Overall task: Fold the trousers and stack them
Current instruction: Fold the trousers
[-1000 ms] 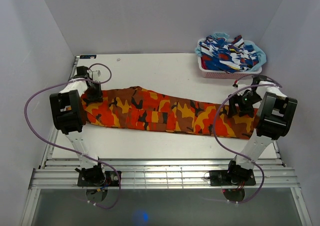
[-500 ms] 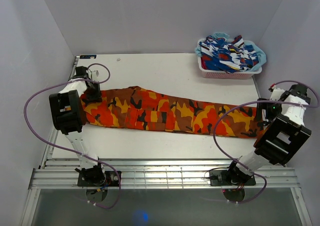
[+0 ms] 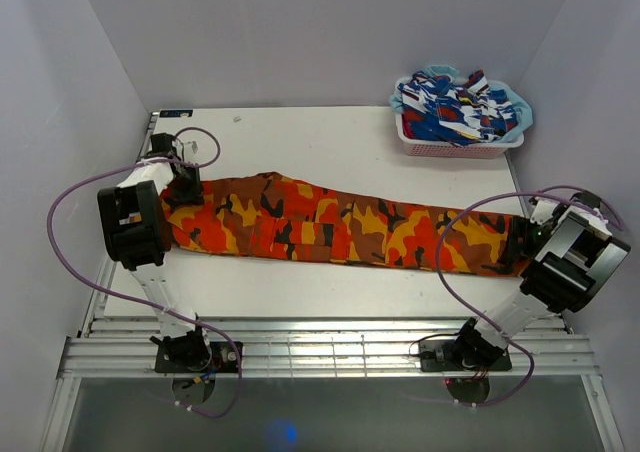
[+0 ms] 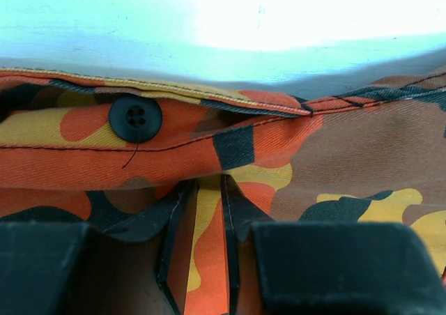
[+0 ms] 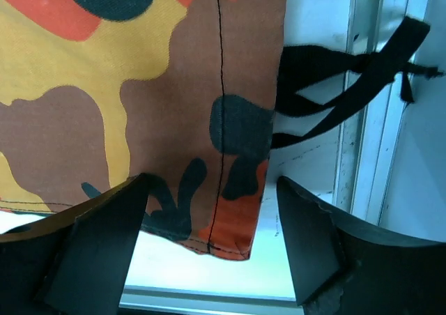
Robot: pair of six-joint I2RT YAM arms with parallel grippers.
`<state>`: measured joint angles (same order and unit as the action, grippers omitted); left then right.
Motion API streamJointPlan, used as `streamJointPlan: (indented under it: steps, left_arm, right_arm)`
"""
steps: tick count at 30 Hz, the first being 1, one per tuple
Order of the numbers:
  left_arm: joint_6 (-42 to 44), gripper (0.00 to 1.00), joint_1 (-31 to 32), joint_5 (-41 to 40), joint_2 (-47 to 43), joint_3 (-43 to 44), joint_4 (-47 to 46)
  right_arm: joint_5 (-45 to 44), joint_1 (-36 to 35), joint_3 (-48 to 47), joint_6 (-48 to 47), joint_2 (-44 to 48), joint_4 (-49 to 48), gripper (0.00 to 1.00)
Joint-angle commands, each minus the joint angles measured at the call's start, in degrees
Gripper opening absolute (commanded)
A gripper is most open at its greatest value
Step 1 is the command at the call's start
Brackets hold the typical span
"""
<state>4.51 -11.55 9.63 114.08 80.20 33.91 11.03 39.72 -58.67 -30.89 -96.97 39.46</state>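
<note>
Orange-camo trousers (image 3: 330,222): flat across table (image 3: 330,142), 9 to 3 o'clock, same as 1 s ago.
L gripper (image 4: 205,259): 9 o'clock, at waistband, pinching trousers fabric below button (image 4: 135,118); unmoved.
R gripper (image 5: 209,238): jaws wide apart, straddling hem corner; swung out from over leg to 3 o'clock edge.

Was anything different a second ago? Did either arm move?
The right gripper swung outward from above the trouser leg to the right edge of the table. It now stands open astride the hem corner of the trousers, gripping nothing. The left gripper stays clamped on the waist end. The trousers and the basket lie as before.
</note>
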Motion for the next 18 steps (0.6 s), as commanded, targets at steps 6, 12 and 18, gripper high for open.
streamJointPlan:
  steps: [6,12,18]
  left_arm:
    - [-0.1,0.36,-0.8,-0.5,-3.4,-0.8,2.3]
    - [1.0,0.55,-0.8,6.2,-8.0,-2.6,1.6]
    - [2.4,0.7,-0.7,12.2,-14.8,-3.6,0.7]
  right_arm:
    - [14.2,0.3,-0.4,-0.8,-5.2,-1.0,0.43]
    - [21.1,0.6,-8.4,-3.0,3.1,8.0,0.08]
    - [20.1,0.6,-15.8,-5.7,5.6,13.4,0.08]
